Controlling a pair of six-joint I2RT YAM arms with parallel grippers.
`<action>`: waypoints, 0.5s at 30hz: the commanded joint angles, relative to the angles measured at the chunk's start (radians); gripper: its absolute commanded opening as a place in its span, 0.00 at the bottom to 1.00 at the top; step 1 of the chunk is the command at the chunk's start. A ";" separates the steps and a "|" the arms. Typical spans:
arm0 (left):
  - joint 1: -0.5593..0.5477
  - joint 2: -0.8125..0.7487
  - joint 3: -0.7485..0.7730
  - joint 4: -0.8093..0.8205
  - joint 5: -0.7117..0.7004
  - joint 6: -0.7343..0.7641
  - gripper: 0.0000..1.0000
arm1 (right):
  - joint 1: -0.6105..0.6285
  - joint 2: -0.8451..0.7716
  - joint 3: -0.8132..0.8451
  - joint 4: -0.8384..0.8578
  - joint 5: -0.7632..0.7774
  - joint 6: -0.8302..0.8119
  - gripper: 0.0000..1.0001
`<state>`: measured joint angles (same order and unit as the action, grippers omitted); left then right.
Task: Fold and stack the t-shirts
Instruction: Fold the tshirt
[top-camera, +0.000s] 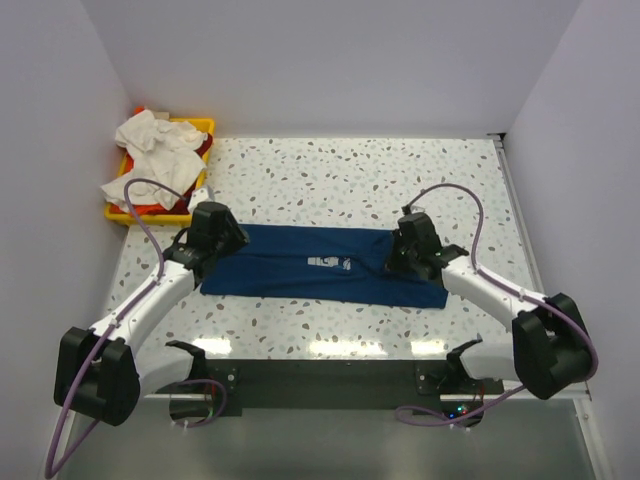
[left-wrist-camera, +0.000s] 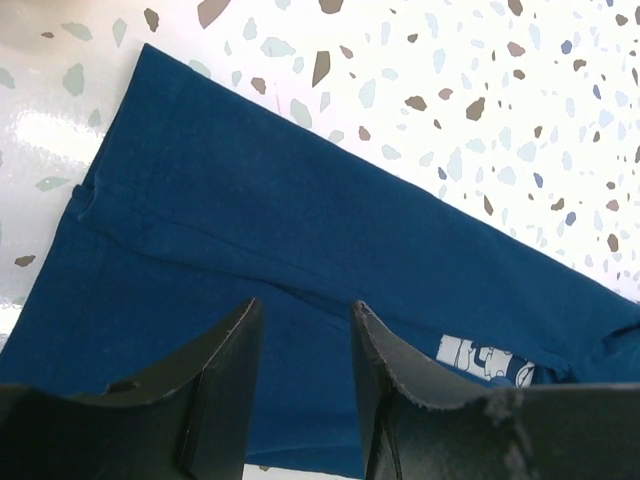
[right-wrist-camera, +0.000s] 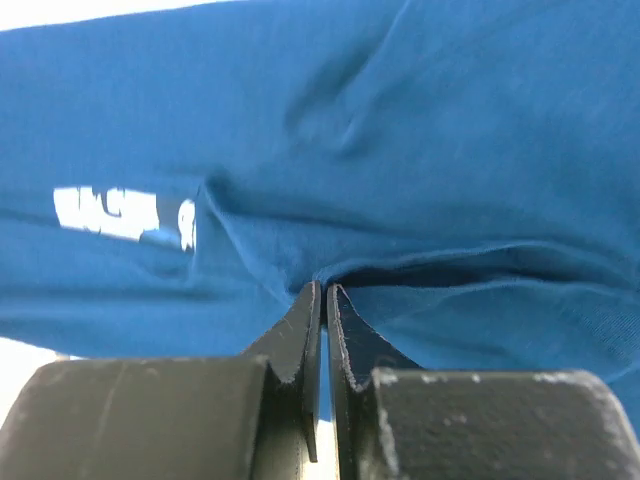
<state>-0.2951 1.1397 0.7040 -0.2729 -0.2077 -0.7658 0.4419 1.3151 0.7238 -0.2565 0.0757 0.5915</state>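
Observation:
A navy blue t-shirt (top-camera: 320, 266) lies folded into a long strip across the table's middle, its pale print (top-camera: 327, 263) facing up. My left gripper (top-camera: 222, 243) hovers over the strip's left end, jaws open with only flat cloth (left-wrist-camera: 250, 230) beneath them. At the strip's right end my right gripper (top-camera: 403, 258) is shut on a pinched ridge of the navy fabric (right-wrist-camera: 420, 170); the fold bunches up right at its fingertips (right-wrist-camera: 310, 305). White and orange-red t-shirts (top-camera: 152, 150) lie heaped in the yellow tray.
The yellow tray (top-camera: 203, 126) stands at the back left corner against the wall. White walls close off the left, back and right sides. The speckled tabletop (top-camera: 350, 175) stretches behind the navy strip.

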 joint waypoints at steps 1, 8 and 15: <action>-0.004 -0.011 -0.014 0.037 0.014 0.014 0.45 | 0.044 -0.062 -0.063 0.046 -0.008 0.062 0.03; -0.003 0.015 -0.024 0.051 0.018 0.013 0.44 | 0.119 -0.122 -0.149 0.092 0.032 0.129 0.04; -0.003 0.023 -0.024 0.052 0.014 0.014 0.44 | 0.187 -0.103 -0.176 0.146 0.075 0.174 0.04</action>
<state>-0.2951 1.1595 0.6819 -0.2550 -0.1936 -0.7654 0.6064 1.2156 0.5549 -0.1844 0.0959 0.7223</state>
